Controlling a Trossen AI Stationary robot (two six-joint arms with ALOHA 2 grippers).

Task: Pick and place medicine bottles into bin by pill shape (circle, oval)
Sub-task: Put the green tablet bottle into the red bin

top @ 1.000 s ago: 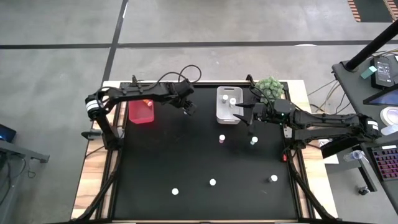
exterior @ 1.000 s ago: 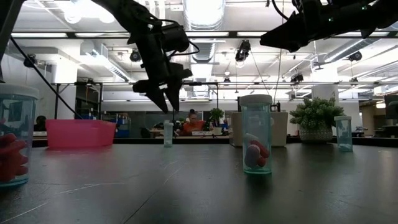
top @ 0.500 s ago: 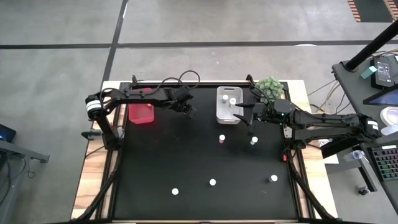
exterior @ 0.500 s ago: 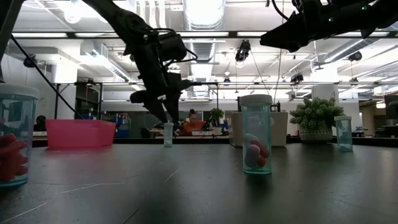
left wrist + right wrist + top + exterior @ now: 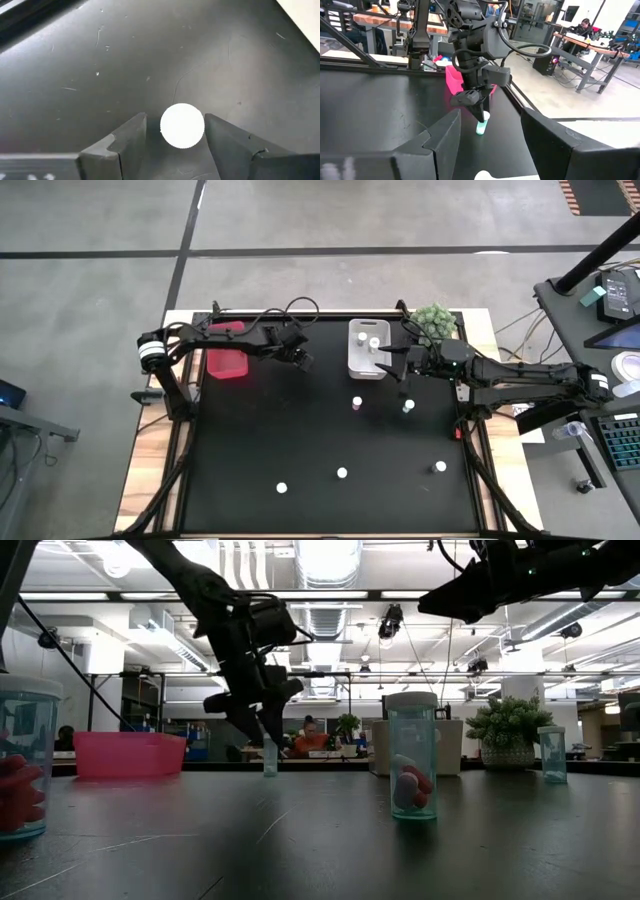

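A small greenish medicine bottle [image 5: 481, 125] with a white cap [image 5: 182, 126] stands upright on the black table [image 5: 300, 430], between the pink bin [image 5: 227, 360] and the clear bin [image 5: 367, 350]. My left gripper [image 5: 262, 730] slants down over it, open. Its two fingers stand on either side of the cap, and a gap shows on at least one side. In the high view the gripper [image 5: 302, 360] hides the bottle. My right gripper [image 5: 392, 365] hangs level and open by the clear bin's right side, with nothing between its fingers [image 5: 442, 137].
Two bottles [image 5: 357, 402] [image 5: 408, 407] stand mid-table, and three more [image 5: 282, 488] [image 5: 341, 473] [image 5: 440, 467] stand near the front edge. The clear bin holds white-capped bottles [image 5: 375, 343]. A green plant ball [image 5: 436, 320] sits at the far right corner.
My left gripper has come down toward the bottle between the bins. Its fingertips have dropped from well above the bottle to the height of the cap. The bottle has stayed put.
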